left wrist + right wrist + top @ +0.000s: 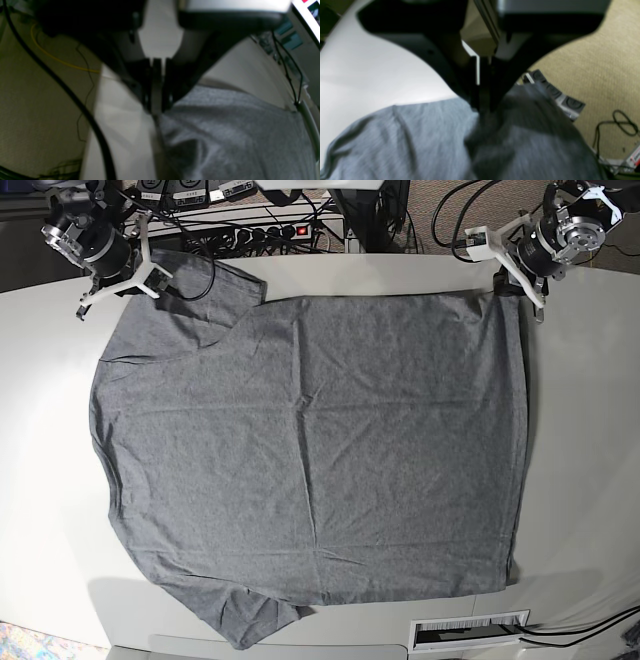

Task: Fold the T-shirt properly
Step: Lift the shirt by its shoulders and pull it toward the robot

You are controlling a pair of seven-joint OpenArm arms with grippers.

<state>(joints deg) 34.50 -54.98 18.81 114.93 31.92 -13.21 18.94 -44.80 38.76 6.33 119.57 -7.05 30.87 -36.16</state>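
A: Where is the T-shirt [310,460] being kept?

B: It is being spread flat across the white worktop [590,460], slightly wrinkled, with one sleeve lying at the far left and the other at the near left edge. The straight hem is running along the right side.

A: How is the left gripper [157,110] being held?

B: It is being held at the far right corner of the garment. In the left wrist view its jaws are being pressed together on the grey cloth edge, with bare worktop lying just beside the fabric.

A: And the right gripper [483,108]?

B: It is being positioned at the far left sleeve. In the right wrist view its jaws are being closed on a bunched fold of the fabric, and the cloth is being gathered darkly beneath them.

A: What else is being shown?

B: A power strip [265,230] with a lit red switch is being seen beyond the far edge, among dark cables. A white label strip [470,630] is lying at the near edge of the worktop.
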